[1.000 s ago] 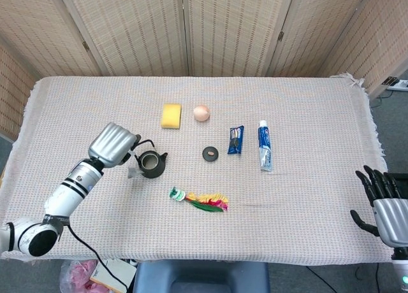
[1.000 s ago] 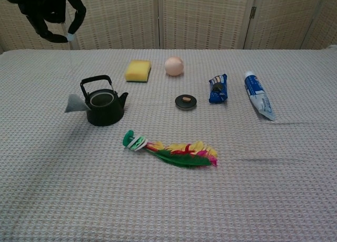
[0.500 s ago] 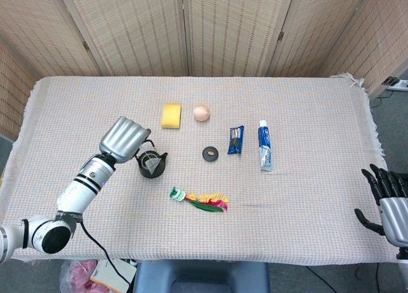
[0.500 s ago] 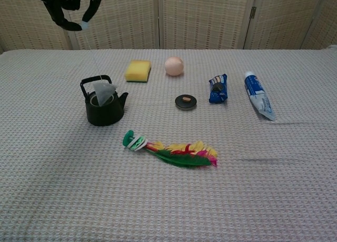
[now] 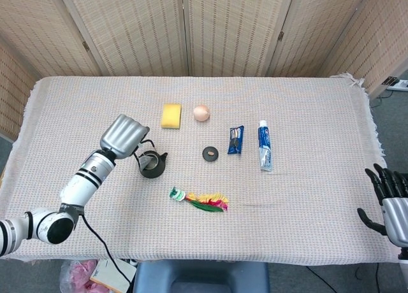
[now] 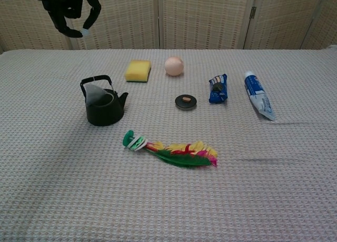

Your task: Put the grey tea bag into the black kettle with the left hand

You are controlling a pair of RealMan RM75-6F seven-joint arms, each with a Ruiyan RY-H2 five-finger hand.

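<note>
Left hand [image 6: 71, 13] pinches the string; the tea bag [image 6: 96, 94] hangs half inside the kettle [image 6: 105, 106], at the hand's five o'clock. Lowering and release come next.

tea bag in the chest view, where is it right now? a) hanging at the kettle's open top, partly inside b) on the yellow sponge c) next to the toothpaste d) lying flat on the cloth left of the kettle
a: the grey tea bag sits at the open mouth of the black kettle, its lower part inside the rim, while the left hand is high above it, pinching the tag at the end of the bag's string.
</note>
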